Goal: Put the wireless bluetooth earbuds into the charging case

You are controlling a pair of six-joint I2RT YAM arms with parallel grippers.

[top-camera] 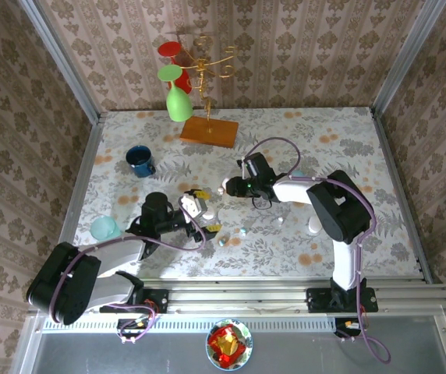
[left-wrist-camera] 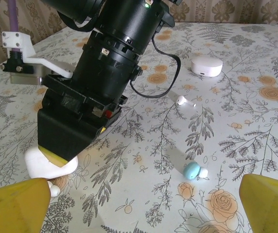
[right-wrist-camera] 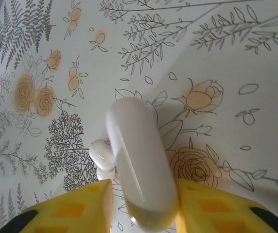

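Observation:
A white oblong charging case (right-wrist-camera: 138, 160) lies on the flowered tablecloth between the yellow fingers of my right gripper (right-wrist-camera: 144, 188). The jaws stand slightly apart: the right finger is against the case and a thin gap shows beside the left finger. A glossy white earbud (right-wrist-camera: 101, 154) rests against the case's left side. In the left wrist view the same case (left-wrist-camera: 45, 163) sits under the black right gripper, with a small white bud (left-wrist-camera: 54, 190) near it. My left gripper (left-wrist-camera: 145, 183) is wide open and holds nothing. A teal earbud (left-wrist-camera: 193, 171) and a white stemmed earbud (left-wrist-camera: 183, 101) lie ahead of it.
A second round white case (left-wrist-camera: 207, 65) sits farther right on the table (top-camera: 314, 227). A blue mug (top-camera: 139, 161), a pale teal cup (top-camera: 104, 227) and a wooden stand (top-camera: 208, 130) hung with glasses occupy the left and back. Patterned walls enclose the table.

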